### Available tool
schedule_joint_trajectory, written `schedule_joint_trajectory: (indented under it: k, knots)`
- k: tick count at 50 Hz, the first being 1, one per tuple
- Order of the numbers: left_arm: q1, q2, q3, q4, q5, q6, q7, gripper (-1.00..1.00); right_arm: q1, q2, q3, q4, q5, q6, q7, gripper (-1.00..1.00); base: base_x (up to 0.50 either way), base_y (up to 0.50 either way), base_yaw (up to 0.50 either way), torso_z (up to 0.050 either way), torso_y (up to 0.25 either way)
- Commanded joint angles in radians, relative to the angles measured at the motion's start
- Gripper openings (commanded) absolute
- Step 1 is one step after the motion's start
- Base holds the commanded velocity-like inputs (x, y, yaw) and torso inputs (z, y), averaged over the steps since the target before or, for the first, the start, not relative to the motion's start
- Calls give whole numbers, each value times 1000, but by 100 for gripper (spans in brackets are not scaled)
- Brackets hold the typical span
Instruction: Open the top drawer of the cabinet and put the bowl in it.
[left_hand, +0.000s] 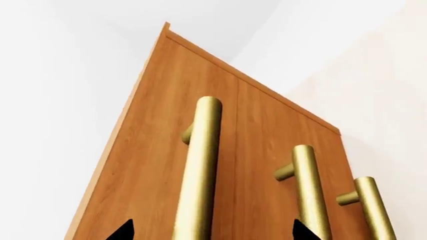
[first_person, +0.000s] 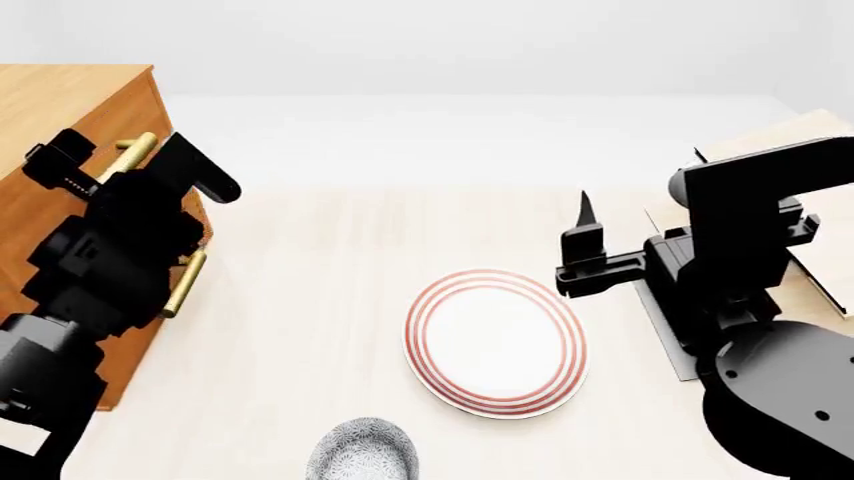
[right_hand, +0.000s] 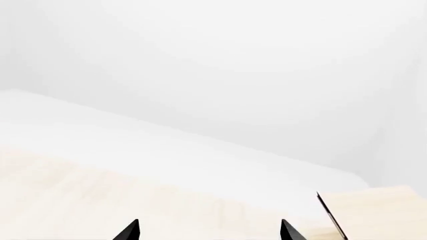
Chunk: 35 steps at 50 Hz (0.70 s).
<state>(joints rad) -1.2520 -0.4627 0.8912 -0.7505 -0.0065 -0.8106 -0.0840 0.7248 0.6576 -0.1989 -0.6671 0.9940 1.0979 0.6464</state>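
Note:
The orange-brown cabinet (first_person: 67, 110) stands at the left of the head view, all three drawers shut. My left gripper (first_person: 131, 160) is up against its front at the top drawer. In the left wrist view the left gripper (left_hand: 213, 231) is open, its two black fingertips (left_hand: 123, 231) on either side of the top drawer's brass bar handle (left_hand: 200, 165), not closed on it. The speckled bowl (first_person: 363, 452) sits at the near table edge. My right gripper (first_person: 583, 215) is open and empty above the table (right_hand: 209, 231), right of the plate.
A flat white red-ringed plate (first_person: 497, 340) lies mid-table between the arms, just beyond the bowl. The two lower drawer handles (left_hand: 308, 190) show beside the top one. A pale wooden shelf rack (first_person: 801, 150) stands at the far right behind the right arm.

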Motion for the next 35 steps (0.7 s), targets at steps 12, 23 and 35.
schedule_joint_trajectory:
  k: [12,23,35]
  knots:
    - [3,0,-30,-44,-11,18,-28,-100,-6,-4,-25,16,-21,-22,-9,100,0,0,0,0,0]
    - [16,-11,-37,-2,-15,15,-33,-100,-9,-5,-28,19,-19,-25,-6,100,0,0,0,0,0]
    - [37,-20,-22,135,-17,-20,-17,-100,-4,-5,-29,16,-11,-22,0,100,0,0,0,0,0]
